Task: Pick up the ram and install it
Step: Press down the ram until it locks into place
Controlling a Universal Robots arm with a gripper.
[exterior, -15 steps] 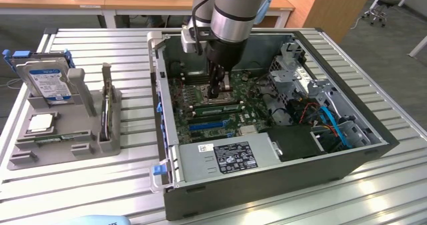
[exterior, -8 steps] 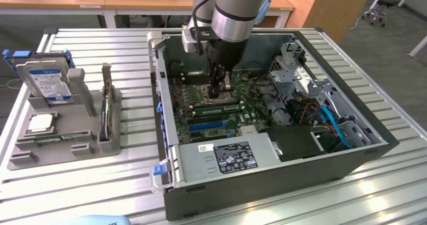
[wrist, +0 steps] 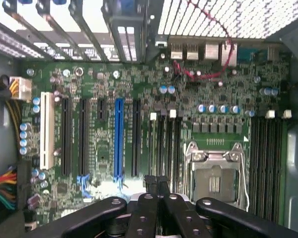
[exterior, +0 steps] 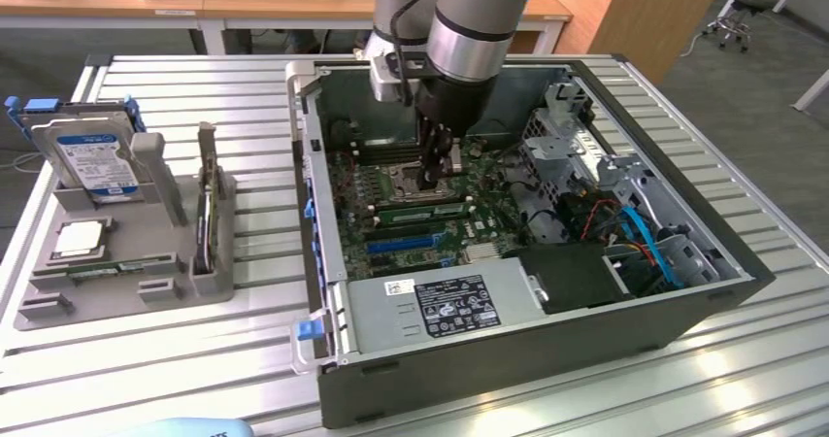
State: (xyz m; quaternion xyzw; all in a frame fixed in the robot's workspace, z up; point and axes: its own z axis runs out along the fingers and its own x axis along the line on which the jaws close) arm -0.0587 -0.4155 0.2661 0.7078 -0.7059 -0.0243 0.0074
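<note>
Both jaws of the gripper (wrist: 159, 191) are pressed together, empty, above the motherboard (wrist: 139, 124).

shiny ribbed metal table (exterior: 169, 359), glossy green motherboard (wrist: 104, 144), black plastic hand (wrist: 156, 191), silvery metal socket frame (wrist: 216, 153).

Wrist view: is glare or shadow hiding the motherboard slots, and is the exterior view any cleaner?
Wrist view: the perforated panel is blown out white, and the motherboard has a glare patch at the blue slot's lower end, slots readable. Exterior view: the arm covers part of the board, the case interior looks dim, and the table slats shine.
</note>
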